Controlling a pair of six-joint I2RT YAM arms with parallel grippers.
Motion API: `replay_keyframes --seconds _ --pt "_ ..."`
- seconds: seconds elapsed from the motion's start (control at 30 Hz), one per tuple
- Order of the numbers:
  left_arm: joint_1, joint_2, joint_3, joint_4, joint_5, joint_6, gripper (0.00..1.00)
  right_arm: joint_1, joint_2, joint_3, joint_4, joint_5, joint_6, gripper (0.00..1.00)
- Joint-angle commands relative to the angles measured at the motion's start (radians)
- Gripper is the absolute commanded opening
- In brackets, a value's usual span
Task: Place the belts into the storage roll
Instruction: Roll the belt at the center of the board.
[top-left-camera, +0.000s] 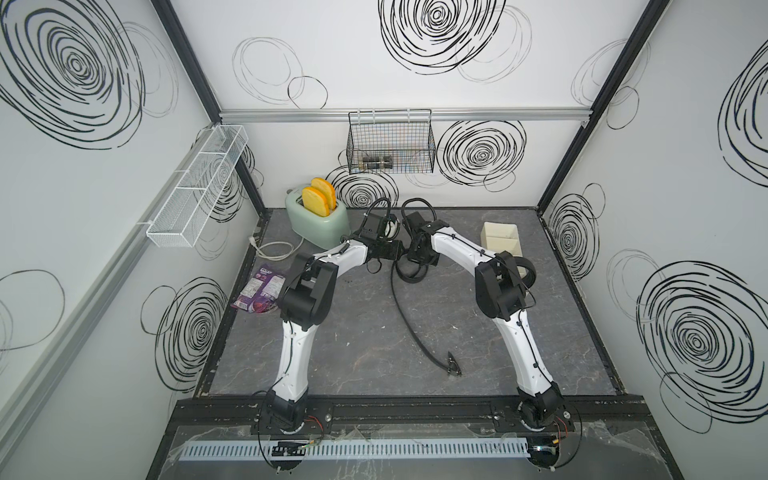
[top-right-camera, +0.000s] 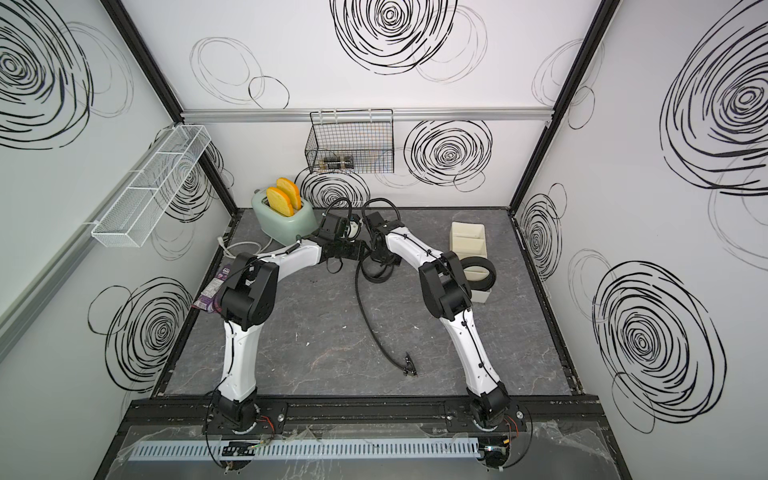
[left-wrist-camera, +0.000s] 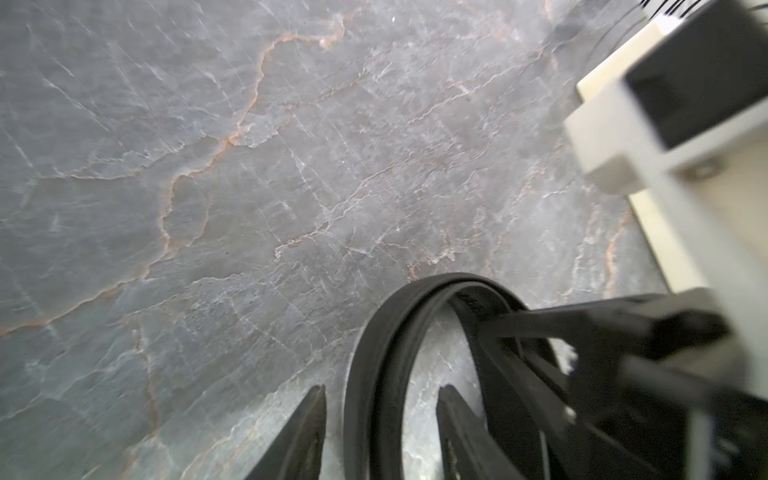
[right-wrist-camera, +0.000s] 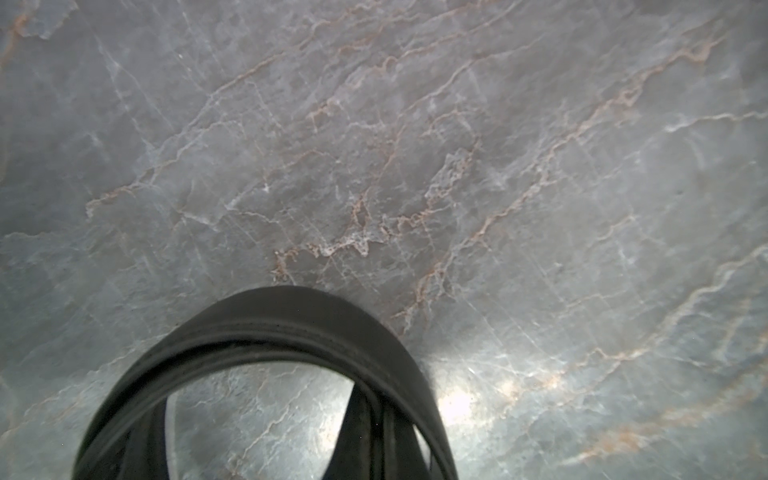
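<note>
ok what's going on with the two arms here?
Both arms meet over the second belt on the table. The right hand is shut on its half-wound coil; the left hand is open, fingers straddling the loop. Its buckle end trails toward the front. The other belt lies coiled on the storage roll.

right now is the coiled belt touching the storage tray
Touching. A top view shows the coiled belt lying flat on the storage tray, with no gap between them.
</note>
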Motion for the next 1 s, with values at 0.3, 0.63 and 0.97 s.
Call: replay_keyframes --seconds 0.3,0.63,0.97 --pt "-0.038 0.135 0.167 -0.146 -0.071 0.061 0.31 0.004 0.051 -0.039 -0.136 -0.037 -0.009 0.00" --pt "-0.037 0.175 0.196 -0.245 -0.153 0.069 0.06 0.001 0.017 -0.082 -0.092 -0.055 -0.011 0.00" --pt "-0.036 0.140 0.188 -0.294 -0.212 0.076 0.00 -0.059 -0.225 -0.338 0.286 -0.153 0.000 0.44"
